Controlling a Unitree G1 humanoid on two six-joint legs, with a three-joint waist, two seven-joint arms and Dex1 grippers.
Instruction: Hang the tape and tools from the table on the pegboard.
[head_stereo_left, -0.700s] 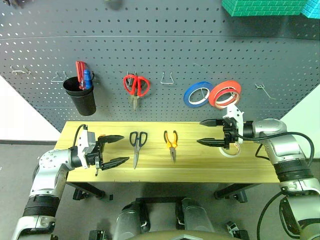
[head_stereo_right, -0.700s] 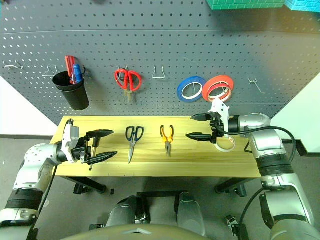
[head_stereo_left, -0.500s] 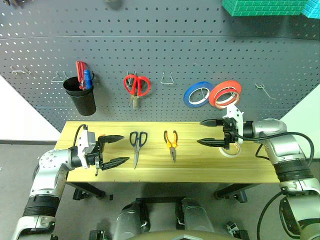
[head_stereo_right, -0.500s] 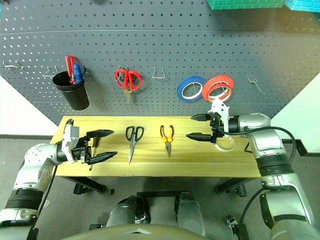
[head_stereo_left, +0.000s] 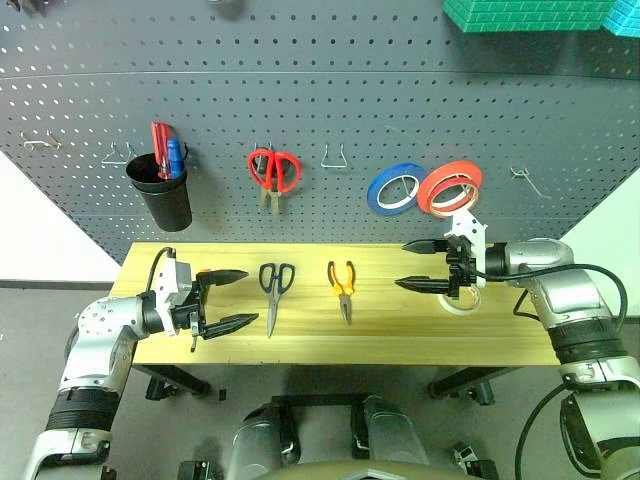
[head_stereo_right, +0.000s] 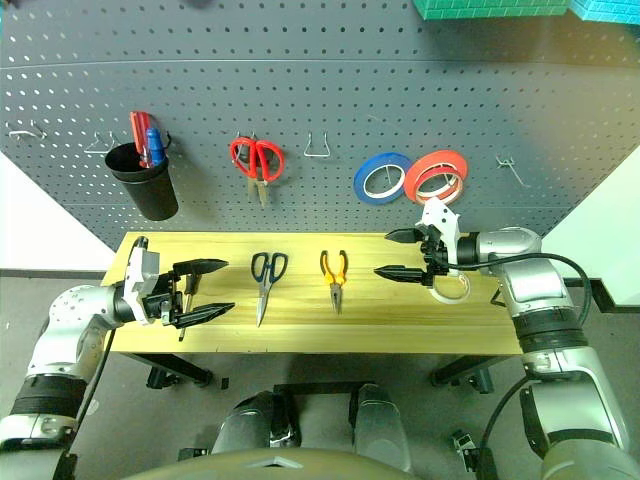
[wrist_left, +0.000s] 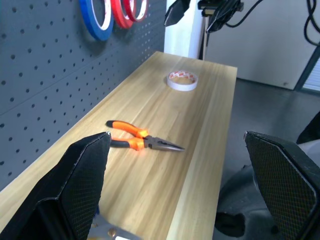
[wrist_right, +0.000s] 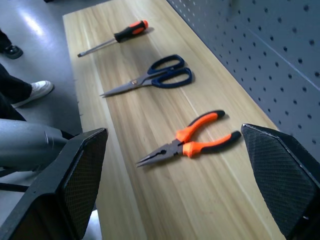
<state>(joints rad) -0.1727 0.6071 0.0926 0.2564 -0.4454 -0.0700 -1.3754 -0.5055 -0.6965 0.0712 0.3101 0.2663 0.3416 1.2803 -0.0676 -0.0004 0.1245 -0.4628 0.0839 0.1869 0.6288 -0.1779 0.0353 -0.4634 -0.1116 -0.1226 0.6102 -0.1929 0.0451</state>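
With both my right hand (head_stereo_left: 420, 265) and left hand (head_stereo_left: 228, 298) open and empty, I should lower the right one onto the white tape (head_stereo_left: 462, 299) lying on the bench (head_stereo_left: 400, 335) just beneath its wrist, pinching one wall of the ring.

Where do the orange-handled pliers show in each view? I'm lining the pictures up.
Left eye view: pliers mid-table, right of the black scissors.
Right eye view: the same spot.
Left wrist view: centre, nearer than the white tape roll.
Right wrist view: lower centre.
Shared landmark: the wooden table.
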